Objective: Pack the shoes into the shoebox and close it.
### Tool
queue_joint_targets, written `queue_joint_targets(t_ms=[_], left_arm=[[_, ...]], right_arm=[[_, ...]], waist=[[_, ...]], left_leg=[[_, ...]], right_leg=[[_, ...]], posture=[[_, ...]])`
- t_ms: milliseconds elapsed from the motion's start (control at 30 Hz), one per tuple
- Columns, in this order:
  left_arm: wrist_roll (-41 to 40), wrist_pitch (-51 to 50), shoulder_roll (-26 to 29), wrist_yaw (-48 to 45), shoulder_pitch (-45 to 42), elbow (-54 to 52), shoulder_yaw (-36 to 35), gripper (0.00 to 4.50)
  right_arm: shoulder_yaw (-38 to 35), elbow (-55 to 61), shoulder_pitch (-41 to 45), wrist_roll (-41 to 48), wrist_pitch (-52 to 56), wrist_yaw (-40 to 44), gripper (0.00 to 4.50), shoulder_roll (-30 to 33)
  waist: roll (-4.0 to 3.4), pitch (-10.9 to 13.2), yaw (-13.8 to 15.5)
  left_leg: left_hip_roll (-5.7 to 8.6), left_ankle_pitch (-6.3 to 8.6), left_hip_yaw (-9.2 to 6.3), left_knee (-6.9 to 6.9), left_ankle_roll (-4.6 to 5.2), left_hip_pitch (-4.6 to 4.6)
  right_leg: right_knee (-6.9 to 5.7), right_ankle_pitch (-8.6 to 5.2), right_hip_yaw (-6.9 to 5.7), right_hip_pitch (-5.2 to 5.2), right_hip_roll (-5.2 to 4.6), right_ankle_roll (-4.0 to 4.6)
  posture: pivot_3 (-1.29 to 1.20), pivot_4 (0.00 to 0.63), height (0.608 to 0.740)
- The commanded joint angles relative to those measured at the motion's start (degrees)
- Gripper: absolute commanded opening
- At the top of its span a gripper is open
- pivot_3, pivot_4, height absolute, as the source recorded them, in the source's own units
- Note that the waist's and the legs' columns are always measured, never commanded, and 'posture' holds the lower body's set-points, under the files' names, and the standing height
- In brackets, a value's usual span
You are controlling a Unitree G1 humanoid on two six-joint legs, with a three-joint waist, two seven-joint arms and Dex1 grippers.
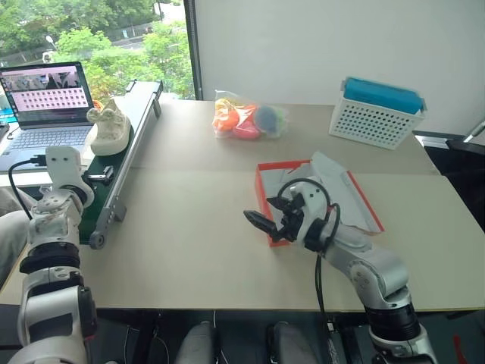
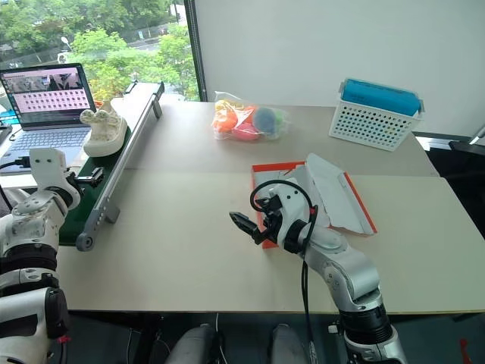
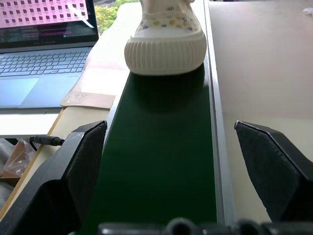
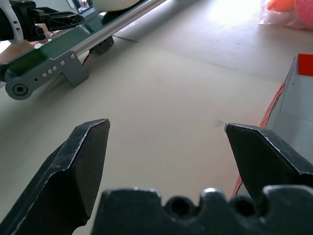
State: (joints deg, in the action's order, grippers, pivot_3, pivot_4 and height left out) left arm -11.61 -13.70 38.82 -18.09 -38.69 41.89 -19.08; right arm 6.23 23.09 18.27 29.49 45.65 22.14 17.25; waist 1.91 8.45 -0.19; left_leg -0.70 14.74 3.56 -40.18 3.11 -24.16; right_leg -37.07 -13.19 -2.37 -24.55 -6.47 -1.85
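Observation:
One cream shoe (image 1: pixel 110 127) with a ribbed sole rim stands on the green belt of a conveyor (image 1: pixel 121 171) at the table's left edge. In the left wrist view the shoe (image 3: pixel 164 44) sits straight ahead of my left gripper (image 3: pixel 186 161), which is open and hovers above the belt, some way short of it. The shoebox (image 1: pixel 263 199) lies open in the middle of the table, red-orange with white paper inside. My right gripper (image 1: pixel 265 216) is open and empty, low over the table at the box's near-left corner and pointing left. The box wall (image 4: pixel 288 93) shows beside one finger.
An open laptop (image 1: pixel 45 106) sits left of the conveyor. A clear bag of colourful toys (image 1: pixel 246 120) lies at the back centre. A white perforated basket with a blue top (image 1: pixel 375 114) stands at the back right. Bare tabletop (image 1: pixel 182 220) lies between conveyor and box.

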Motion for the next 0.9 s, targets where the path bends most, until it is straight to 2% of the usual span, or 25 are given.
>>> queue_joint_targets(t_ms=[33, 433, 767, 900], left_arm=[[-0.17, 1.78, 2.02, 1.11, -2.44, -0.62, -1.61, 4.50], [-0.43, 1.81, 2.51, 1.69, -3.43, -0.06, -2.32, 4.50], [-1.25, -3.12, -2.01, 3.26, -4.92, 3.92, -1.95, 4.50], [-2.49, -2.71, -3.61, 2.61, -5.45, 1.40, -2.48, 3.44]], right_arm=[[-0.03, 0.71, 1.21, -0.58, -1.99, 0.14, 4.45, -0.89], [0.08, 0.33, 0.75, -1.44, -2.48, 0.59, 4.45, -3.26], [-0.92, 1.26, 0.41, -1.49, -2.14, -0.02, 4.45, -3.80], [-1.09, 1.39, 0.31, -1.67, -2.08, -0.16, 4.50, -3.57]], waist=[[0.00, 0.00, -0.05], [0.00, 0.00, -0.32], [0.00, 0.00, -0.06], [0.00, 0.00, 0.81]], left_leg=[[0.00, 0.00, 0.00, 0.00, 0.00, 0.00], [0.01, -0.01, 0.00, 0.00, -0.01, 0.00], [0.03, -0.02, -0.02, -0.01, -0.03, 0.01], [0.04, -0.03, -0.07, -0.02, -0.04, 0.16]], right_leg=[[0.00, 0.00, 0.00, 0.00, 0.00, 0.00], [-0.02, 0.00, 0.00, 0.01, 0.00, 0.00], [-0.03, 0.00, -0.01, 0.02, 0.00, -0.01], [-0.03, 0.00, -0.03, 0.19, -0.01, 0.00]], posture=[[0.00, 0.150, 0.705], [0.00, 0.150, 0.705], [0.00, 0.150, 0.705], [0.00, 0.150, 0.705]])
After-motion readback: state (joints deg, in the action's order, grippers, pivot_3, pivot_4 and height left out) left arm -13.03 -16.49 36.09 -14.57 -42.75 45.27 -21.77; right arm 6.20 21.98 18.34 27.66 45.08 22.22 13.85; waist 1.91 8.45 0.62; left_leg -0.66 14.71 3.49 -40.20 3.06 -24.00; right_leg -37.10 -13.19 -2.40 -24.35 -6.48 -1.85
